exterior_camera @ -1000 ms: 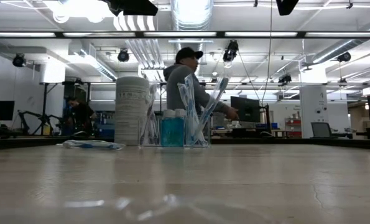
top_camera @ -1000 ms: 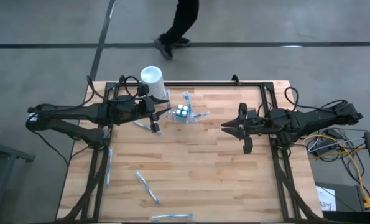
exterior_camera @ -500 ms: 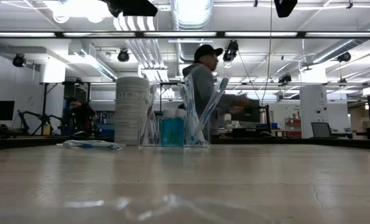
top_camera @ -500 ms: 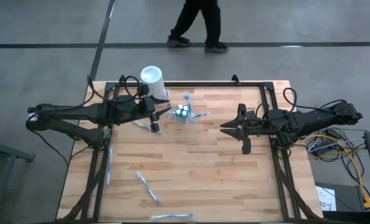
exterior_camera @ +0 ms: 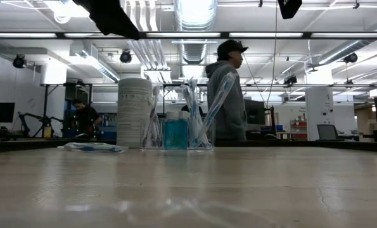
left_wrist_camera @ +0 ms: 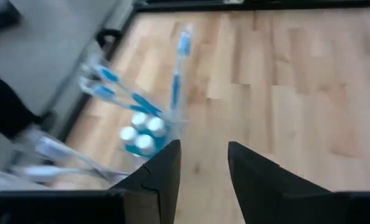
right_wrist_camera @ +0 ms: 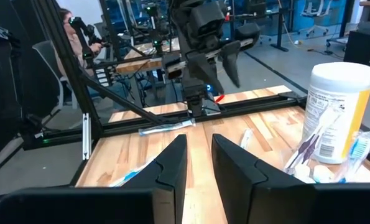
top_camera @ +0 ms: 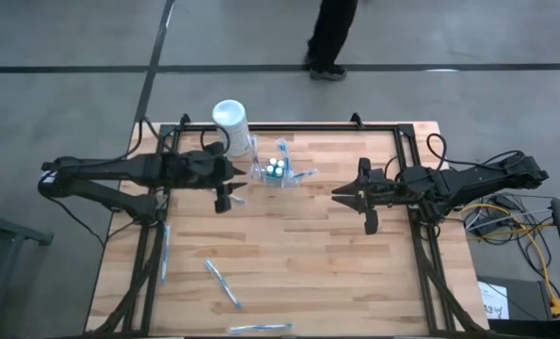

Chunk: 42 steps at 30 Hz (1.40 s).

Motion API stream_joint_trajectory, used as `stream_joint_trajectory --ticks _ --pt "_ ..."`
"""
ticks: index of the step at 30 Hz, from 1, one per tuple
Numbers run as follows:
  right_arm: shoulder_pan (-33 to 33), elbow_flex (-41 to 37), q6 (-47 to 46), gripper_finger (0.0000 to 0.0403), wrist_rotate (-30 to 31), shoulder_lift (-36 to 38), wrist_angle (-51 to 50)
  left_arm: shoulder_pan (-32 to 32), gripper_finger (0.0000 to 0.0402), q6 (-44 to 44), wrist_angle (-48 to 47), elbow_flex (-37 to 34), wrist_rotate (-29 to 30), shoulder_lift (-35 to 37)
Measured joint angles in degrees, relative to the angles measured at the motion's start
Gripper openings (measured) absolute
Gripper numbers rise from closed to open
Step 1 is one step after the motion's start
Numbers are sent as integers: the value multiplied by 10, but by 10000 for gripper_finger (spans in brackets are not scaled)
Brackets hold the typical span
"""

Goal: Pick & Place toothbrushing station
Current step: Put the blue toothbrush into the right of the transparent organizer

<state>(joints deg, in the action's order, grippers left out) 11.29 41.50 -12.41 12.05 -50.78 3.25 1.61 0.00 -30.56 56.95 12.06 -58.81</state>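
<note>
We see the toothbrushing station [top_camera: 277, 171] near the worktop's [top_camera: 289, 273] far edge, the left pincer [top_camera: 224, 195] released just beside it, the right pincer [top_camera: 341, 195] released, well apart.

Both arms are matte black, built of slim jointed links with black cables looped along them near the table's rear rail. The left gripper [top_camera: 225, 191] and the right gripper [top_camera: 350, 194] each end in two flat, angular dark fingers [left_wrist_camera: 161, 176]. Yellow cable trails beside the right arm's base at three o'clock.
</note>
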Motion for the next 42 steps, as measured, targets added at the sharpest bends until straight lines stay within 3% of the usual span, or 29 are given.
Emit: stream_joint_trajectory --ticks 4,11,17,22,27,33,38,42 --pt "0 0 0 78 0 0 0 -1 138 -25 -35 5 -42 0" --pt "0 0 0 80 0 -1 0 0 138 -159 -58 5 -47 0" --pt "0 0 0 70 0 -1 0 -1 138 -233 -164 5 -59 0" --pt "0 0 0 70 0 -1 0 -4 138 -303 -216 5 -103 2" --pt "0 0 0 77 0 -1 0 -4 138 -351 -239 5 -65 17" --pt "0 0 0 82 0 -1 0 -1 138 -370 -261 5 -47 39" --pt "0 0 0 74 0 -1 0 -1 138 -203 -297 5 -55 47" --pt "0 0 0 69 0 -1 0 -1 138 -200 -296 2 -54 53"
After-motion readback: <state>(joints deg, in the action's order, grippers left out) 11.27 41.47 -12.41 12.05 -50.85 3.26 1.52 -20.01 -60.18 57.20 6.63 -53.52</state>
